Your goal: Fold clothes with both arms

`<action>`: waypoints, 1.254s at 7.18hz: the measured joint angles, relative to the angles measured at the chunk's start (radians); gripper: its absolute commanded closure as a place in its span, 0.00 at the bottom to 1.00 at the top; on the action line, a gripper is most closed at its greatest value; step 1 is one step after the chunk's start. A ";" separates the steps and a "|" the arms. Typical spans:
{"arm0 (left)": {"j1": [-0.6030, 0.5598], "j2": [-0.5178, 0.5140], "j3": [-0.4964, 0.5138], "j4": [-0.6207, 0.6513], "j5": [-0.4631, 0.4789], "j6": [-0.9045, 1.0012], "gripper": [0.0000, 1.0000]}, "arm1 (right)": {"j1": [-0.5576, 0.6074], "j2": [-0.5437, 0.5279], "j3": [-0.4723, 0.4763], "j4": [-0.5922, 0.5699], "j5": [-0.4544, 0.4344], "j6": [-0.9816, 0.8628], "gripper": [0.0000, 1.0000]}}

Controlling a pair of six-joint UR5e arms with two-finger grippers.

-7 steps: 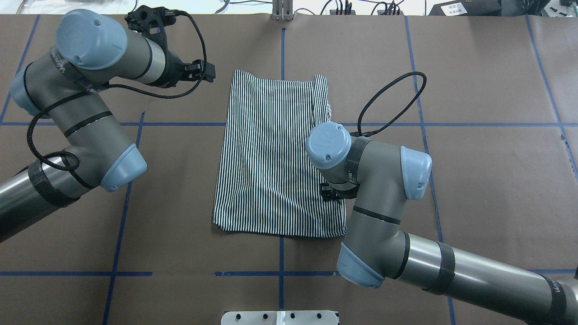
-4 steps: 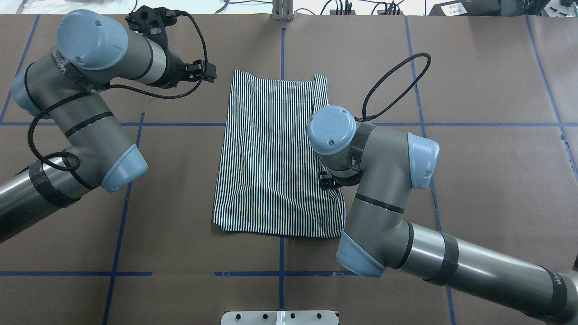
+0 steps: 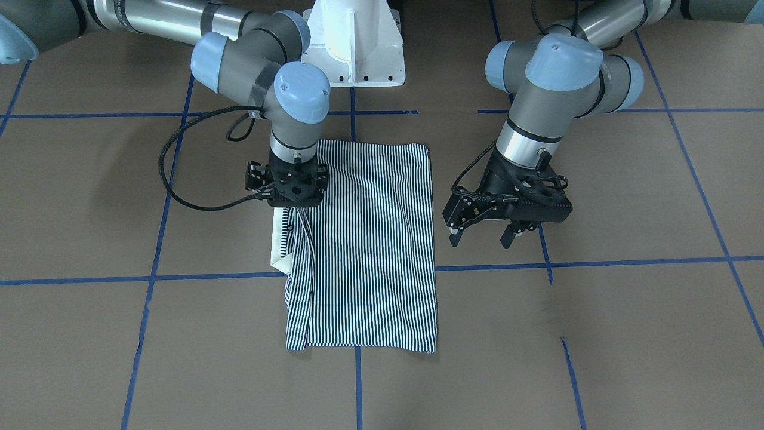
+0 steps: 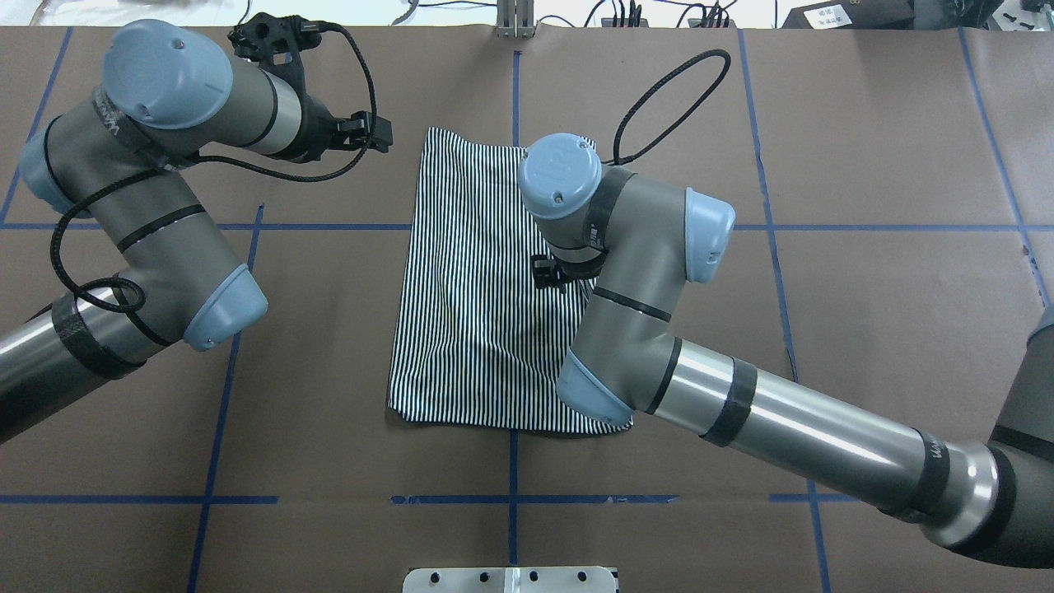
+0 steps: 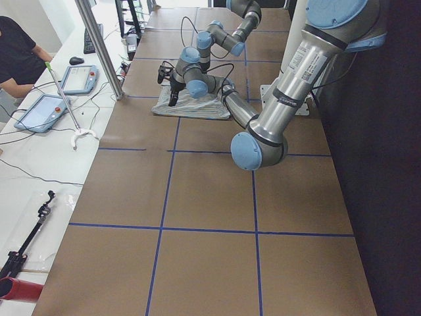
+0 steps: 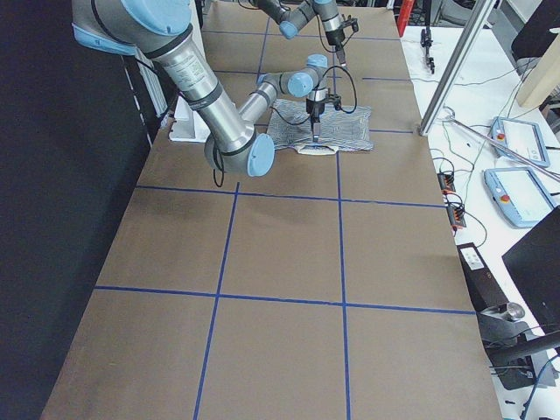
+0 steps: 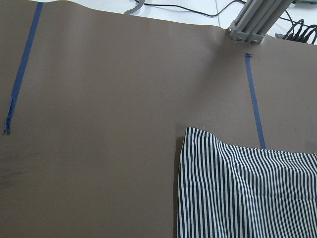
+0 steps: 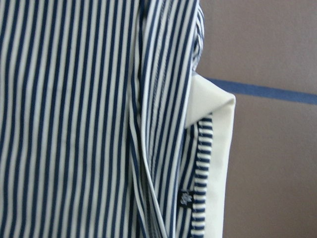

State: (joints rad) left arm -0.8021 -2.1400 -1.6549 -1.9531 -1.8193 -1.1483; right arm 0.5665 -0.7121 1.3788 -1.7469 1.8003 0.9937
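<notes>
The striped polo shirt [image 3: 370,239] lies folded into a tall rectangle in the middle of the table [image 4: 865,165]. Its cream collar [image 3: 278,245] sticks out from under the edge on my right arm's side. My right gripper [image 3: 292,206] points down over that edge, open above a raised fold of the shirt. The right wrist view shows the fold ridge [image 8: 141,148], the collar [image 8: 218,148] and a tiny logo [image 8: 184,198]. My left gripper [image 3: 480,236] hangs open and empty just beside the shirt's opposite edge. The left wrist view shows a shirt corner [image 7: 247,193].
Brown paper with blue tape lines covers the table. The white pedestal base [image 3: 355,42] stands at the robot's side. An aluminium post [image 4: 515,16] and cables sit at the far edge. Operators' tablets [image 5: 39,112] lie on a side bench.
My right arm has swung from the shirt's near right edge toward the far side and inward over the shirt. The left arm has stayed put.
</notes>
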 measured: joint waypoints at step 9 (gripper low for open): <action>0.000 -0.001 0.002 -0.013 0.000 -0.001 0.00 | 0.015 0.016 -0.078 -0.092 0.039 -0.046 0.00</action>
State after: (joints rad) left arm -0.8023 -2.1406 -1.6531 -1.9660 -1.8193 -1.1490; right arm 0.5815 -0.6961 1.3010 -1.8385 1.8396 0.9475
